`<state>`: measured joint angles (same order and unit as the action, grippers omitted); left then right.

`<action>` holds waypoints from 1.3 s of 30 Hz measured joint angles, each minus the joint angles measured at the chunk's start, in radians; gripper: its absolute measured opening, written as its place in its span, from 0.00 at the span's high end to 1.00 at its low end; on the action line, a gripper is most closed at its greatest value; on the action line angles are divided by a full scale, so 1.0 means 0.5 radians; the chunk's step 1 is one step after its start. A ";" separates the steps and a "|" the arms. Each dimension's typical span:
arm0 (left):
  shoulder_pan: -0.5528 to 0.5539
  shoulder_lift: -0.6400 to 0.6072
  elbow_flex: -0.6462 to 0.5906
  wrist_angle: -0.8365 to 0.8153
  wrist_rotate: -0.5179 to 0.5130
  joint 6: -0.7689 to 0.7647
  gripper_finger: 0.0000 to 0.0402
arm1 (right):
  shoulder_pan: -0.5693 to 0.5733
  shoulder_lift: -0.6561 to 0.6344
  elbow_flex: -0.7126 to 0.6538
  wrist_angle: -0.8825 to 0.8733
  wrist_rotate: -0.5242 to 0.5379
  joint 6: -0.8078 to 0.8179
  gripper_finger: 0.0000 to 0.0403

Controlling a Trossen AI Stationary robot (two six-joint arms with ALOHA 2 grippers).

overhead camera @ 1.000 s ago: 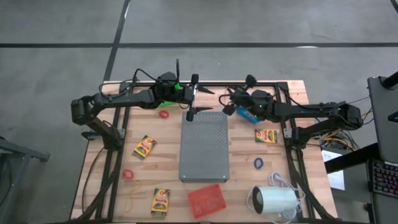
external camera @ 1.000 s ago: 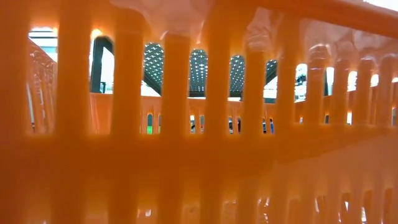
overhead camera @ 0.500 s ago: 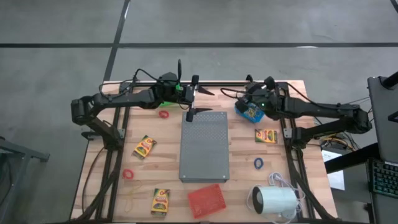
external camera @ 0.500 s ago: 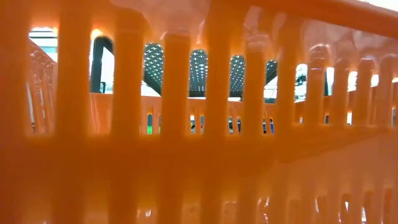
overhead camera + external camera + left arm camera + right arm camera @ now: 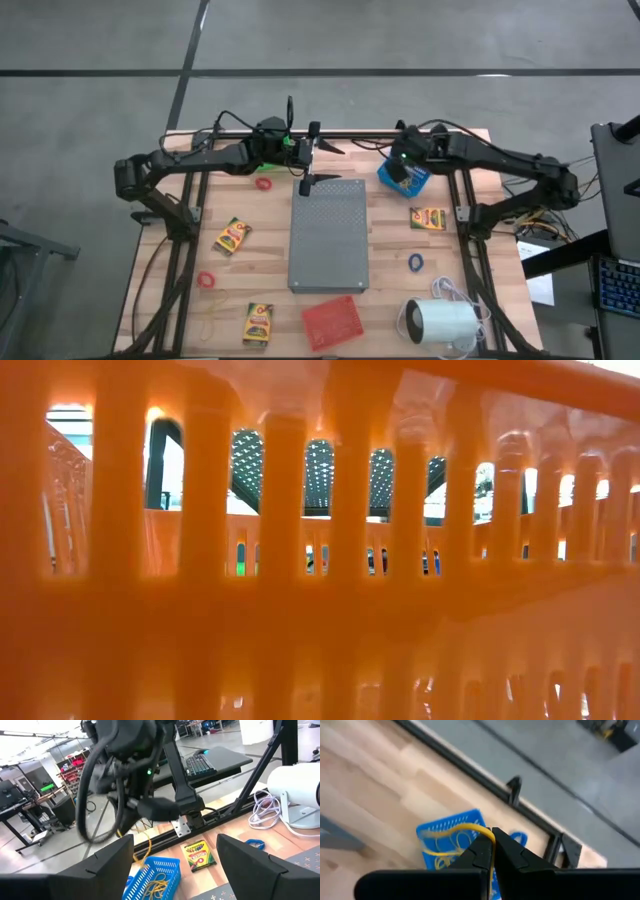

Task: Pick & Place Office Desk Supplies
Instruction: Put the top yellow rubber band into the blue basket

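Note:
My right gripper hangs over a small blue basket at the far right and is shut on a thin yellow rubber band. My left gripper stands open and level above the far end of the grey slab, with nothing between its fingers. Three yellow crayon boxes lie flat on the table. So do two red rings, a blue ring and a tan band. My right gripper pinches the yellow rubber band between its two shut fingertips, coming from above and slanting down. The band hangs slack below them, and its lower end hangs above the blue basket.
A red basket sits at the near edge and fills the low view with its slatted wall. A white cylinder with a cord lies at the near right. Black frame rails run along the table's sides.
My right gripper has tipped from nearly level to pointing steeply down, and its wrist has rolled and moved toward the table's far right. It has stayed shut over the blue basket.

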<state>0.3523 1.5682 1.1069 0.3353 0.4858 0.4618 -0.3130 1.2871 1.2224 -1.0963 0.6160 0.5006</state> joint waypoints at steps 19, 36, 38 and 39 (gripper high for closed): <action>0.000 0.000 0.000 0.005 0.000 0.005 0.28 | -0.569 0.521 -0.171 -0.153 -0.615 -0.162 0.98; 0.000 0.000 0.000 0.004 0.000 0.010 0.28 | -0.620 0.669 -0.263 0.224 -0.891 -0.470 0.98; 0.000 0.000 0.000 0.003 0.000 0.009 0.28 | -0.627 0.684 -0.286 0.243 -0.931 -0.471 0.98; 0.000 0.000 0.000 0.003 0.000 0.010 0.28 | -0.631 0.694 -0.301 0.256 -0.971 -0.476 0.98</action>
<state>0.3523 1.5684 1.1069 0.3370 0.4858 0.4667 -0.6284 1.6343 1.0719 -0.9681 0.1306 0.2627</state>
